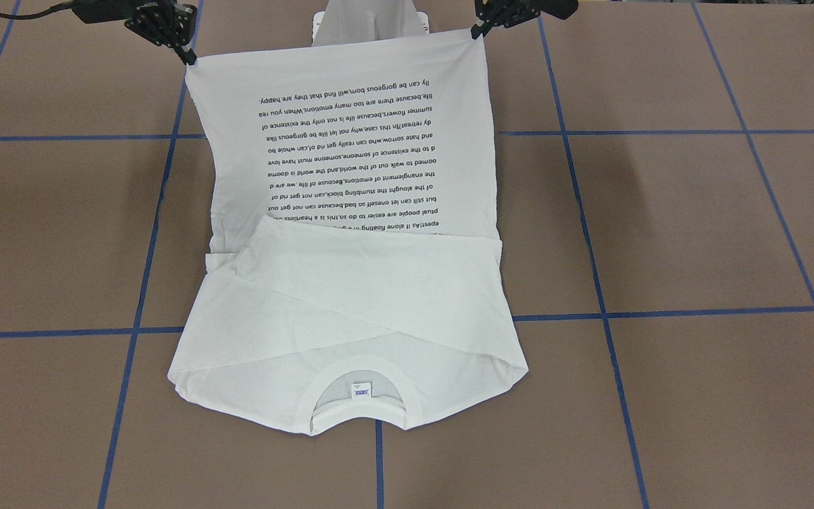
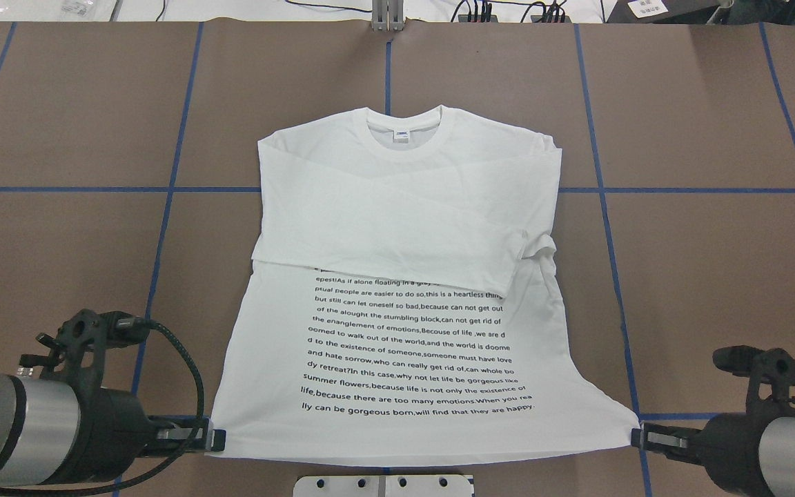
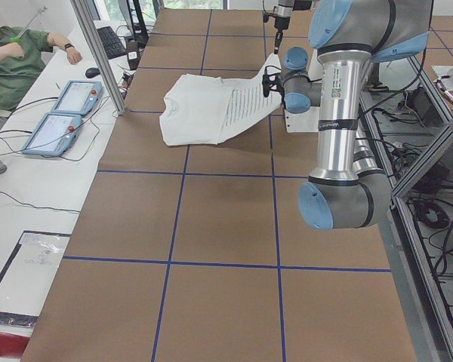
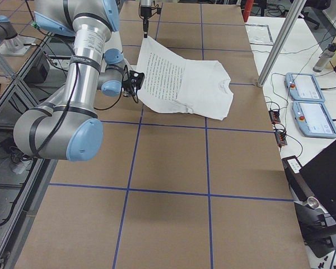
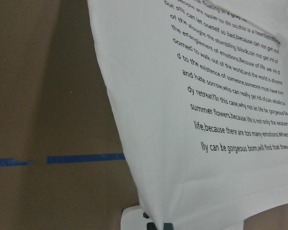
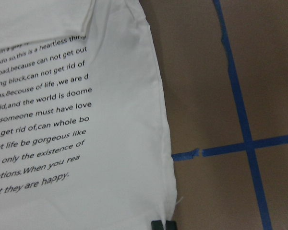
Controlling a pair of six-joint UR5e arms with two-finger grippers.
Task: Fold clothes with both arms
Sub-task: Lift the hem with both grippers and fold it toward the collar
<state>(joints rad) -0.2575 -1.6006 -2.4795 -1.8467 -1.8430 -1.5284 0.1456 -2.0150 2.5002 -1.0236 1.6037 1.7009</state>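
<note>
At the lower corners of the overhead view, the left hand [image 2: 214,440] and right hand [image 2: 635,436] each pinch a corner of the raised hem [image 2: 418,452] of the shirt [image 2: 411,345]. It lies mid-worktop [image 2: 59,241], sleeves [image 2: 397,228] crossed, collar [image 2: 403,119] toward the top. I'd carry the hem to the collar, hands level and evenly spread, so it lands square.

white t-shirt [image 2: 404,207], black text lines; brown table [image 2: 701,276], blue grid tape.
</note>
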